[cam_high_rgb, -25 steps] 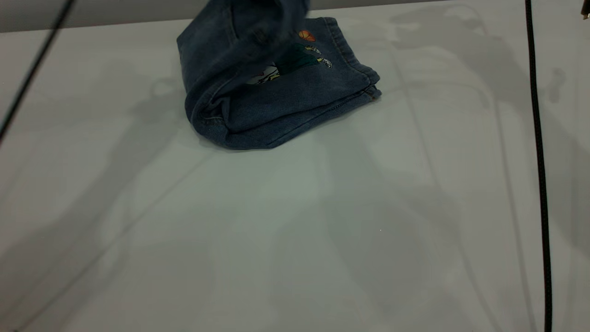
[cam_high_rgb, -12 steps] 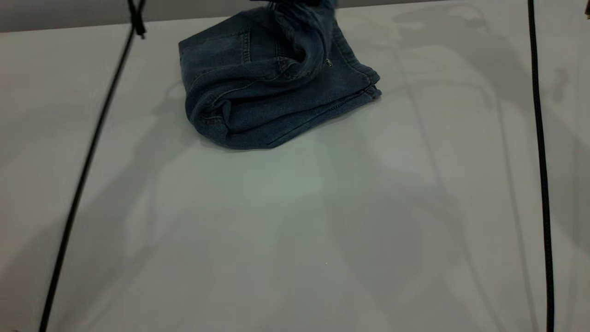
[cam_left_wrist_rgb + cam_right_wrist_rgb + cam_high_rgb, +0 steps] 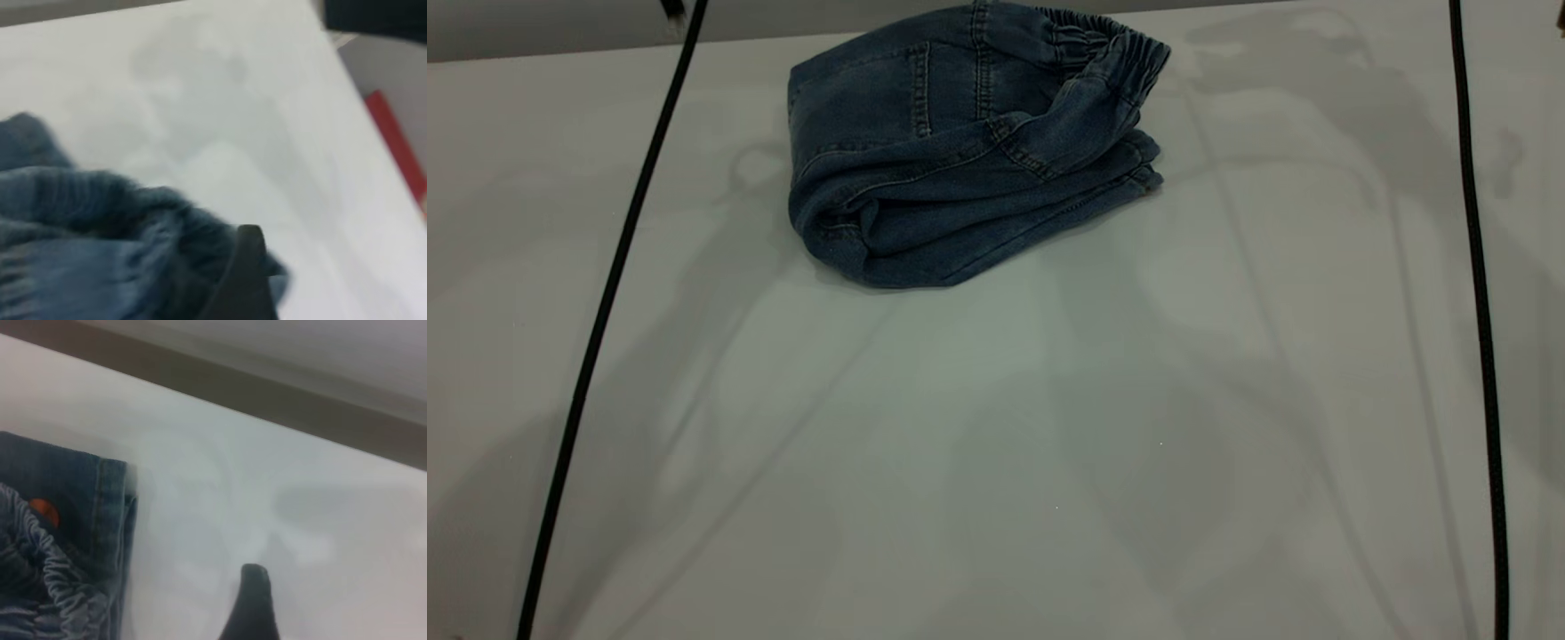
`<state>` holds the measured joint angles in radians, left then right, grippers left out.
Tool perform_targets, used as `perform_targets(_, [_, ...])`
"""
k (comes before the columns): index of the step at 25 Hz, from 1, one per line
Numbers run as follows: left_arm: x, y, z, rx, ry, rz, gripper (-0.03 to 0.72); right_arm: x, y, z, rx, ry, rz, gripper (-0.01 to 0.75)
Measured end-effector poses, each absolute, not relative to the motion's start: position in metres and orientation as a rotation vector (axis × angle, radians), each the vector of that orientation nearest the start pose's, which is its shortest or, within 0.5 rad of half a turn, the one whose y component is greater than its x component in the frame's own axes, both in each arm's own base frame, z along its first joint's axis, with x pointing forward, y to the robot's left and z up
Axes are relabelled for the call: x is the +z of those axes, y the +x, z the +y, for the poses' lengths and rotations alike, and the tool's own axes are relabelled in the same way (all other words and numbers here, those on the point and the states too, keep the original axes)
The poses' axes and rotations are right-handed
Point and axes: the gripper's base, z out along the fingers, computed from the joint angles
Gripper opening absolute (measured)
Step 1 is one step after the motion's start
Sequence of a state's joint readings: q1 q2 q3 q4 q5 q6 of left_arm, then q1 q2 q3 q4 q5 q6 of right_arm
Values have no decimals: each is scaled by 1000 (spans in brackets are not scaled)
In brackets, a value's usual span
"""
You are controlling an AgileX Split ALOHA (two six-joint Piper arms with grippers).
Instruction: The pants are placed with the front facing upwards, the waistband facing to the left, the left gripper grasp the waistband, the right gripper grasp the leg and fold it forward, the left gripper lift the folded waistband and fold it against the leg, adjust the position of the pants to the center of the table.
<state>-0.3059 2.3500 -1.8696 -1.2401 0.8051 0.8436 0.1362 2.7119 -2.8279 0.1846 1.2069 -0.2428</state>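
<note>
Now, pants (image 3: 960, 169): soft, light folded denim; bundle lies off-centre on tabletop (image 3: 996, 444)
Hold: thick elastic waistband (image 3: 1107, 40); grips easily
End effectors: cannot tell whether either is open or closed

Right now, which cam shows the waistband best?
Exterior view: the waistband lies gathered on top of the folded pants, unobstructed. Right wrist view catches only a ruched section; left wrist view shows blurred denim, with no band discernible.

This looks like a robot lab or test bench rather than a home. A broad, plain white-grey table (image 3: 996, 427) fills the exterior view, two black cables (image 3: 1472, 311) hang across it, and a bare grey wall (image 3: 534, 27) stands behind.
</note>
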Motion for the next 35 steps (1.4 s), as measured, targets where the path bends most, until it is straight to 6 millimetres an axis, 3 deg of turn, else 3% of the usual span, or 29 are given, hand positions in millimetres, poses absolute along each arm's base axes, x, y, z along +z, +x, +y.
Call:
perform_targets(4, [204, 474, -217, -1190, 468, 2343, 569, 202, 555, 92, 206, -463, 2519, 526])
perform_targets(8, [212, 469, -209, -1043, 541, 2552, 563, 202, 555, 92, 205, -463, 2519, 526])
perform_targets(12, [189, 466, -188, -628, 658, 2777, 563, 202, 555, 92, 206, -464, 2521, 526])
perform_targets(18, [146, 478, -163, -153, 772, 2844, 563, 202, 554, 93, 223, -463, 2523, 526])
perform_targets(25, [101, 479, -180, -54, 871, 2842, 563, 202, 554, 93, 232, -463, 2521, 526])
perform_targets(30, [98, 475, -206, -47, 964, 2753, 563, 202, 554, 94, 235, -463, 2520, 526])
perform_targets(35, [93, 474, -205, 32, 1031, 2738, 561, 202, 554, 94, 236, -465, 2525, 526])
